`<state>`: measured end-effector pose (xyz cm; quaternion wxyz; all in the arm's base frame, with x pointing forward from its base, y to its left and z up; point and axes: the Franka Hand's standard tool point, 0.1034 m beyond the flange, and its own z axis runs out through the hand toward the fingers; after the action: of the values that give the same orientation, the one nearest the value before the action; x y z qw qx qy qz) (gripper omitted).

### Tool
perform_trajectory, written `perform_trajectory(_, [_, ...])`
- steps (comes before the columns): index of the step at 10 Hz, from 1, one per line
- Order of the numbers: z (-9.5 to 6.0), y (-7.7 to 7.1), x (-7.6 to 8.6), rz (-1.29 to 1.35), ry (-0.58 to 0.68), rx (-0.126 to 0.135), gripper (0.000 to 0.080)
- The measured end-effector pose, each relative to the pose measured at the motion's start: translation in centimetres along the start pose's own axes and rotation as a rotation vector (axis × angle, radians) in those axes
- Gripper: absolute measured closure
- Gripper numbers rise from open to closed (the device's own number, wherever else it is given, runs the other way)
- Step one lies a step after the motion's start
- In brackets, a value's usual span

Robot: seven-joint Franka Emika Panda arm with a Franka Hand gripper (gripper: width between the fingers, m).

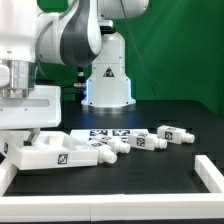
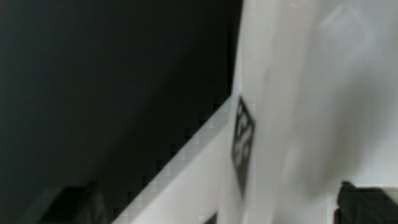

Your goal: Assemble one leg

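The leg (image 1: 114, 146) lies on its side mid-scene on the black table (image 1: 170, 165), just beside the large white square piece (image 1: 60, 152). Other legs (image 1: 176, 133) lie toward the exterior view's right. The gripper (image 1: 22, 124) hangs low over that piece; its jaws are open, gripping nothing. A green backdrop (image 1: 180, 50) stands behind.

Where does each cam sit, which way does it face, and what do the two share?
Exterior view: off the arm, low, looking across the black table at the white tray-like piece and a leg; shows arm, base, gripper.
Wrist view: on the wrist, looking along the gripper, close to a white surface bearing a tag; shows only dark fingertips.
Shared: likely the white tray-like piece; cannot confirm.
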<state>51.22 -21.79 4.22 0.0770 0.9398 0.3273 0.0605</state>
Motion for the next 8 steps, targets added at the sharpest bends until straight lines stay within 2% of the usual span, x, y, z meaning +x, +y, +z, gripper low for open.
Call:
perform_trajectory(2, [0.08, -0.19, -0.10, 0.000, -0.002, 0.003, 0.0151])
perform_trajectory(4, [0.10, -0.21, -0.11, 0.000, -0.002, 0.003, 0.0416])
perform_trajectory(5, [0.10, -0.21, -0.11, 0.000, -0.002, 0.003, 0.0582])
perform_trajectory(6, [0.11, -0.21, -0.11, 0.000, -0.002, 0.003, 0.0582])
perform_trajectory(7, [0.11, -0.22, -0.10, 0.000, -0.002, 0.004, 0.0744])
perform_trajectory(8, [0.02, -0.17, -0.18, 0.008, -0.010, 0.018, 0.0744])
